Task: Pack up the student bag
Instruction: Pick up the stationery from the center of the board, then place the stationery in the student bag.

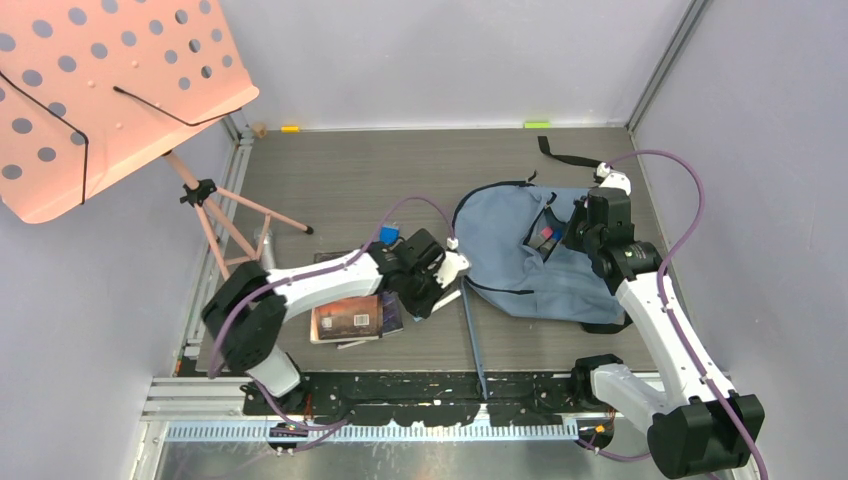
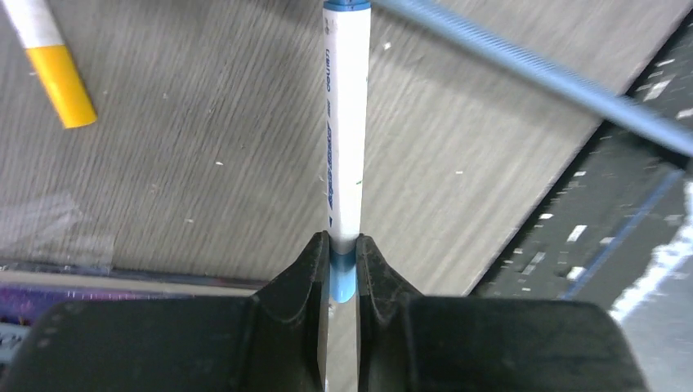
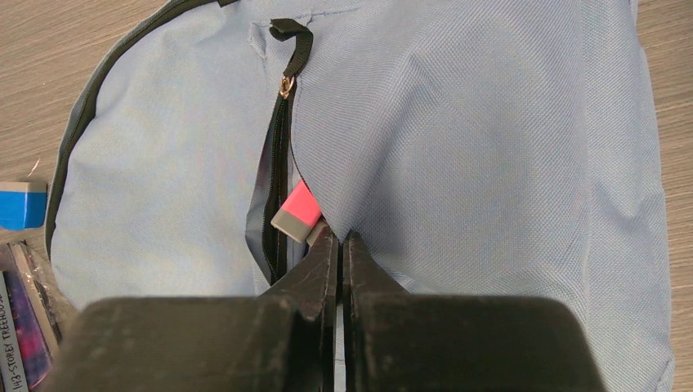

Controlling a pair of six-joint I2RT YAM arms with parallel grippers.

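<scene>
The student bag (image 1: 520, 262) is a grey-blue backpack lying flat right of centre, and it fills the right wrist view (image 3: 490, 139). Its front pocket zip is open, with a pink and grey eraser (image 3: 296, 210) sticking out. My right gripper (image 3: 342, 238) is shut on the fabric edge of that pocket; in the top view it is over the bag's right half (image 1: 578, 228). My left gripper (image 2: 343, 249) is shut on the blue end of a white marker (image 2: 344, 139), held just above the table left of the bag (image 1: 434, 296).
Books (image 1: 350, 315) lie left of the left gripper. A yellow-capped marker (image 2: 53, 69) lies on the table. A blue bag strap (image 1: 473, 340) runs toward the near rail. A blue eraser (image 3: 22, 204) sits beside the bag. A pink music stand (image 1: 110, 90) is at the far left.
</scene>
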